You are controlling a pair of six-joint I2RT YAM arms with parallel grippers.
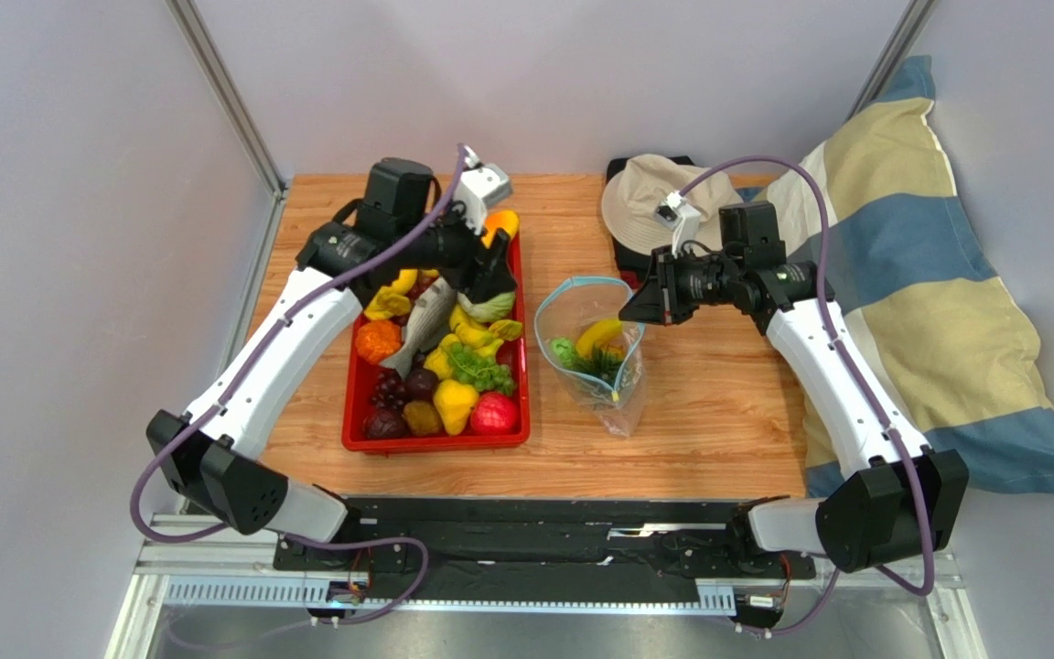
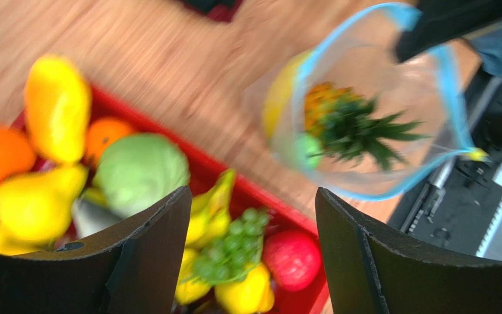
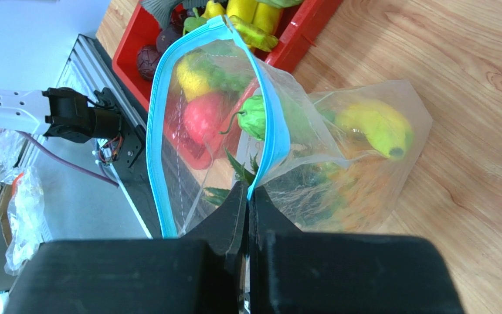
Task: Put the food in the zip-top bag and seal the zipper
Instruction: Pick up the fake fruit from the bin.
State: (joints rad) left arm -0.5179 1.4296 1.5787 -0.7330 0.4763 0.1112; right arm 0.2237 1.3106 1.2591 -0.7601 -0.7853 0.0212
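Zip-top bag [image 1: 588, 343], light, limp and slippery, likely best held at stiffer zipper [image 3: 270, 111], pinched there by right gripper [image 3: 248, 196]; left gripper [image 2: 252, 199] spread, empty.

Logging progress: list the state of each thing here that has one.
zip-top bag: open, partly filled, mouth held up.
zipper: unsealed, its two strips apart.
right gripper: shut on the bag's rim.
left gripper: open, empty, above the red tray.
red tray: loaded with toy foods.
pineapple: inside the bag.
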